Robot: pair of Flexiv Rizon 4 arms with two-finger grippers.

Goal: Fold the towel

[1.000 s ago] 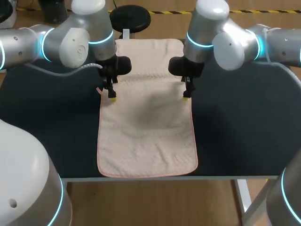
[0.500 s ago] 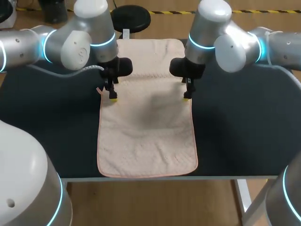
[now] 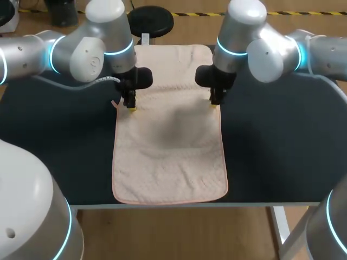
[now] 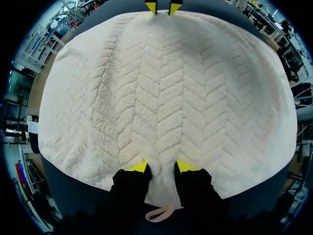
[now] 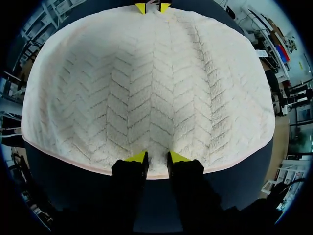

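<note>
A cream towel (image 3: pixel 171 146) with a herringbone weave lies flat and lengthwise on the dark table (image 3: pixel 282 151). My left gripper (image 3: pixel 130 106) stands at its left edge nearer the far end than the near one, and my right gripper (image 3: pixel 214 103) at the right edge opposite. In the left wrist view the gripper (image 4: pixel 162 169) is closing on a pinch of the towel's (image 4: pixel 166 93) edge, with a pink hanging loop (image 4: pixel 159 214) just behind the fingers. The right gripper (image 5: pixel 156 157) is likewise closing on the hem of the towel (image 5: pixel 146 83). Each wrist view shows the other gripper's yellow tips at the towel's far edge.
Bare dark tabletop lies to the left (image 3: pixel 54 141) and right of the towel. The towel's near hem (image 3: pixel 171 199) lies close to the table's front edge, and its far end reaches the table's back edge.
Both grippers have gone from wide open to closing on the towel's side edges. Neither has shifted toward the far end; the towel lies as before.
</note>
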